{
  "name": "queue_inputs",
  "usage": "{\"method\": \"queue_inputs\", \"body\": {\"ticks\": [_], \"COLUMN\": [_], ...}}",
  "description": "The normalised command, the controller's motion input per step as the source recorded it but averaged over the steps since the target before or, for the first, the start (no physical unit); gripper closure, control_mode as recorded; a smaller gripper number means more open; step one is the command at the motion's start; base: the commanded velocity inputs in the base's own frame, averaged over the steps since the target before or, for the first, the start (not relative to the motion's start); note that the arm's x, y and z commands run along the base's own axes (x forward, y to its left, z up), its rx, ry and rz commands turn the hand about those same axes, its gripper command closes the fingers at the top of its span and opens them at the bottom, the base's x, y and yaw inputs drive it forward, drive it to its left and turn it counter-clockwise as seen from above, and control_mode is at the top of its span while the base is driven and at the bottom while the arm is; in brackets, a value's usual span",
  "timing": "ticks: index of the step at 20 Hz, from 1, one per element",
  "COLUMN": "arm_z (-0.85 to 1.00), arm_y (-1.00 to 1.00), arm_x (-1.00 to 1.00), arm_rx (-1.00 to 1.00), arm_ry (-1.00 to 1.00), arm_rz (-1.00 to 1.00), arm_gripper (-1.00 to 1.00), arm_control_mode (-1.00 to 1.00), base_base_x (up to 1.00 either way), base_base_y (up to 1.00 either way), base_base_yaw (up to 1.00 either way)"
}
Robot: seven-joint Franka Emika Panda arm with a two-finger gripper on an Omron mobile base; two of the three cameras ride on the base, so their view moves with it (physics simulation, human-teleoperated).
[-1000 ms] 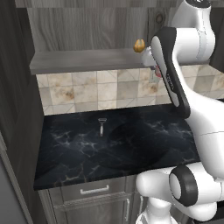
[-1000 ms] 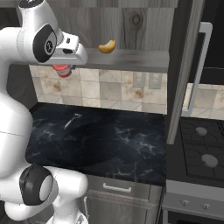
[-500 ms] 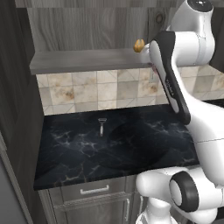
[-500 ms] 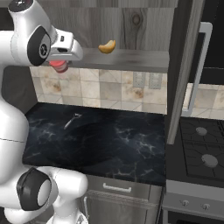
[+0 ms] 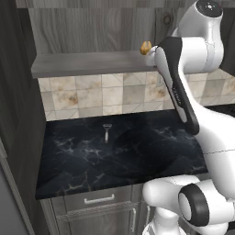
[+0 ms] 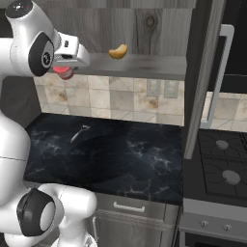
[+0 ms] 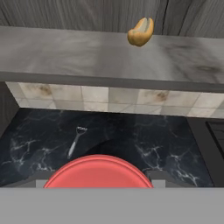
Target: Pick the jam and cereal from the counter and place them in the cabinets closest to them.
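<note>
A black marble desk (image 5: 137, 156) fills the middle of the left base view, under a tiled wall and an open grey cabinet shelf (image 5: 92, 62). In the hand view the tool (image 7: 98, 181) sits at the bottom centre, its 2 jaws closed around the red jam (image 7: 98, 173). A golden-brown egg-shaped thing (image 7: 141, 31) rests on the shelf at upper right. A small utensil (image 7: 75, 142) lies on the desk at lower left.

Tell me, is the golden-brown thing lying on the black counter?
No, the golden-brown thing rests on the grey cabinet shelf, above the tiled wall and the black counter.
</note>
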Motion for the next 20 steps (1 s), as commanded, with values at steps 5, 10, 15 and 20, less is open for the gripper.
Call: {"method": "queue_inputs", "body": {"ticks": [5, 10, 15, 20], "arm_z": [-0.03, 0.00, 0.00, 0.00], "arm_y": [0.12, 0.12, 0.13, 0.07], "arm_x": [0.20, 0.22, 0.28, 0.29], "arm_rx": [0.00, 0.00, 0.00, 0.00], "arm_ry": [0.00, 0.00, 0.00, 0.00], "arm_rz": [0.00, 0.00, 0.00, -0.01], "arm_gripper": [1.00, 1.00, 1.00, 1.00], "arm_control_mode": [-1.00, -1.00, -1.00, -1.00], "base_base_x": [0.00, 0.00, 0.00, 0.00], "base_base_y": [0.00, 0.00, 0.00, 0.00], "base_base_yaw": [0.00, 0.00, 0.00, 0.00]}}
